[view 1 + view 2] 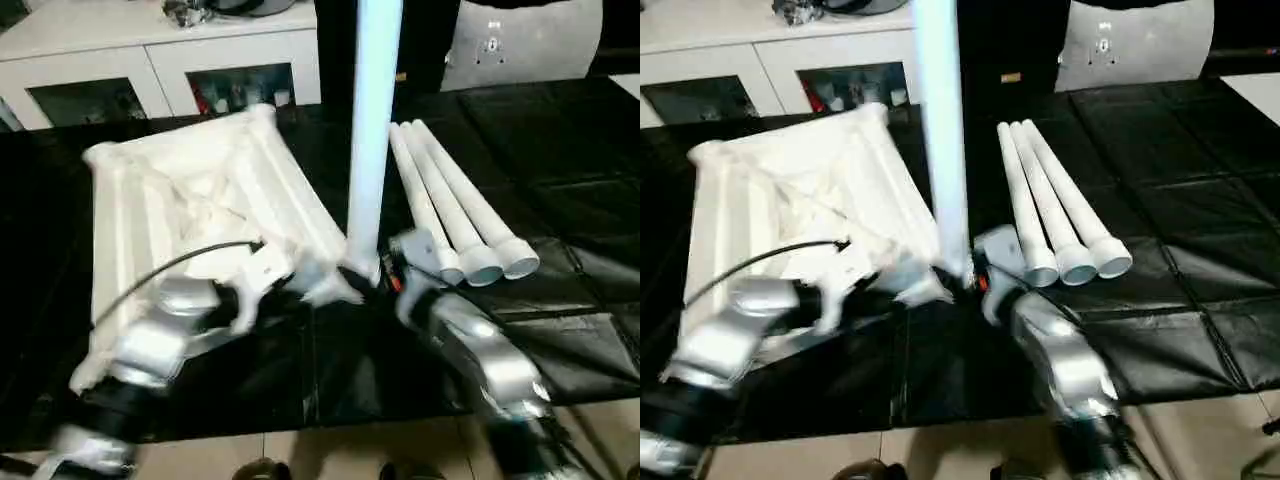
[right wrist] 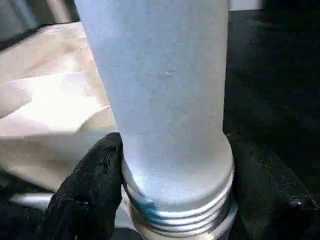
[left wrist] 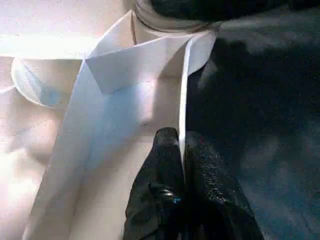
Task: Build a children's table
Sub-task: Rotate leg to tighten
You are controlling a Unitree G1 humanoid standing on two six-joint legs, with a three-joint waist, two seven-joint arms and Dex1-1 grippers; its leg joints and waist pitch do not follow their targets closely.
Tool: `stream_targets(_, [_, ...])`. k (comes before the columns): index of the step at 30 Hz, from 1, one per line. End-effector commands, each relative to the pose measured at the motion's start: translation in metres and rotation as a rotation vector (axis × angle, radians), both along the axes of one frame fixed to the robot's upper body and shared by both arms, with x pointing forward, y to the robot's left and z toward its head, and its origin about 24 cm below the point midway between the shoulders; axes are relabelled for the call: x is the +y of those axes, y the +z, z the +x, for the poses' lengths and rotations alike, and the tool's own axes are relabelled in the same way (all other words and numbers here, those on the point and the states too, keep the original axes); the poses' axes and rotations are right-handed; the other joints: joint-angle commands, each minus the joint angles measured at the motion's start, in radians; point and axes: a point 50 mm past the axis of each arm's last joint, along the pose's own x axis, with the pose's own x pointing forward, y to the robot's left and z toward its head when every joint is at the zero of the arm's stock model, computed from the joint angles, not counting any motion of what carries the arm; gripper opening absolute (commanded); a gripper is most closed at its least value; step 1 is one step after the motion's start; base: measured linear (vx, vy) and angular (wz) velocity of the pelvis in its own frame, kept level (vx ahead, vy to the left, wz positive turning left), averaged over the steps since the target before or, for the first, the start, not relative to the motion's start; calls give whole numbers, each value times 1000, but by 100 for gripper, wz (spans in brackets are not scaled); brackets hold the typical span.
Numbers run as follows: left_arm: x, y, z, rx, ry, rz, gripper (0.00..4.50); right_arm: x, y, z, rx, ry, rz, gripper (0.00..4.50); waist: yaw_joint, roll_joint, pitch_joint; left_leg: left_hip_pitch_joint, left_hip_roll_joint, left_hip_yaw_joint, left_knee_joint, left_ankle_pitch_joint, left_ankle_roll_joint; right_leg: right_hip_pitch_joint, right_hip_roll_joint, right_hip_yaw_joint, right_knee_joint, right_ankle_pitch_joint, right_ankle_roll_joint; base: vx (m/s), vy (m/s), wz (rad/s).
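Note:
The white table top lies upside down on the left, ribbed underside up. My left gripper is shut on the thin rim wall of the table top, near the corner closest to me. My right gripper is shut on one white leg, just above its threaded end. That leg stands upright, its lower end right beside this corner. Whether the end sits in a socket is hidden. Three more legs lie side by side on the mat to the right.
A black mat covers the work table under everything, and pale tiles show at its near edge. The white cabinet with shelves stands behind the table top. A grey-white object stands at the back right. A black cable arches over my left forearm.

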Motion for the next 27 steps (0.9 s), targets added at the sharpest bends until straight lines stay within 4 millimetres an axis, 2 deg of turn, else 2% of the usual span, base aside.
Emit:
stream_targets(1, [-32, 24, 6, -122, 31, -54, 0, 64, -13, -24, 95, 227, 68, 330, 4, -19, -47, 1, 52, -33, -82, -231, 34, 35, -91, 60, -111, -415, -116, 0, 0, 0])
stream_targets(3, [-35, 25, 5, -129, 30, -55, 0, 64, -14, -23, 84, 214, 58, 346, 5, -16, -50, 0, 53, -32, -80, -208, 46, 36, -90, 61, -105, -339, -132, 0, 0, 0])
stream_targets(5, [-35, 25, 2, -134, 14, -42, 0, 55, -16, -21, 51, 178, 28, 381, 6, -17, -56, -2, 54, -31, -77, -173, 58, 39, -89, 60, -97, -249, -155, 0, 0, 0])
stream_targets(6, [-31, 24, 1, -136, 4, -29, 0, 47, -17, -20, 31, 160, 9, 381, 7, -13, -59, -3, 53, -29, -75, -148, 70, 41, -89, 59, -94, -197, -169, 0, 0, 0])
stream_targets(7, [-20, 22, -1, -136, -34, -7, 0, 31, -12, -18, -16, 152, 8, 394, 8, -15, -63, -6, 52, -29, -72, -118, 84, 45, -89, 58, -90, -147, -177, 0, 0, 0])
stream_targets(8, [-16, 21, -2, -133, -48, -1, 0, 25, -10, -18, -32, 154, 11, 401, 10, -13, -64, -8, 51, -29, -70, -101, 93, 47, -89, 57, -88, -120, -179, 0, 0, 0])
stream_targets(9, [-13, 20, -3, -127, -59, 5, 0, 21, -8, -18, -47, 162, 11, 415, 10, -13, -68, -12, 52, -29, -66, -66, 110, 49, -88, 56, -79, -47, -189, 0, 0, 0])
stream_targets(10, [-5, 19, -5, -122, -84, 28, 0, 12, -6, -18, -79, 196, -27, 427, 8, -17, -69, -15, 51, -29, -64, -41, 127, 50, -85, 53, -74, 8, -202, 0, 0, 0])
stream_targets(12, [1, 18, -6, -114, -100, 44, 0, 5, -3, -18, -99, 229, -39, 439, 7, -15, -66, -14, 51, -27, -62, -52, 143, 51, -88, 52, -75, 9, -214, 0, 0, 0])
stream_targets(13, [3, 18, -6, -113, -103, 47, 0, 4, -2, -18, -103, 236, -40, 445, 7, -15, -63, -13, 53, -26, -63, -71, 146, 51, -90, 52, -79, -19, -217, 0, 0, 0])
stream_targets(16, [15, 18, -7, -105, -171, 82, 0, -11, 4, -19, -130, 310, -45, 445, 10, -14, -58, -10, 56, -28, -69, -113, 134, 50, -90, 52, -87, -104, -207, 0, 0, 0])
stream_targets(19, [31, 18, -9, -89, -307, 132, 0, -29, 11, -25, -138, 450, -67, 445, 11, -12, -56, -5, 57, -28, -70, -141, 127, 47, -87, 53, -89, -127, -201, 0, 0, 0])
stream_targets(21, [36, 17, -11, -83, -375, 162, 0, -35, 13, -26, -134, 493, -73, 445, 15, -12, -55, -2, 62, -27, -72, -144, 123, 43, -88, 55, -87, -114, -211, 0, 0, 0])
stream_targets(27, [46, 16, -17, -23, -525, 178, 0, -43, 16, -28, -126, 648, -141, 445, 34, -17, -59, -1, 63, -24, -69, -108, 128, 46, -91, 55, -75, -41, -242, 0, 0, 0])
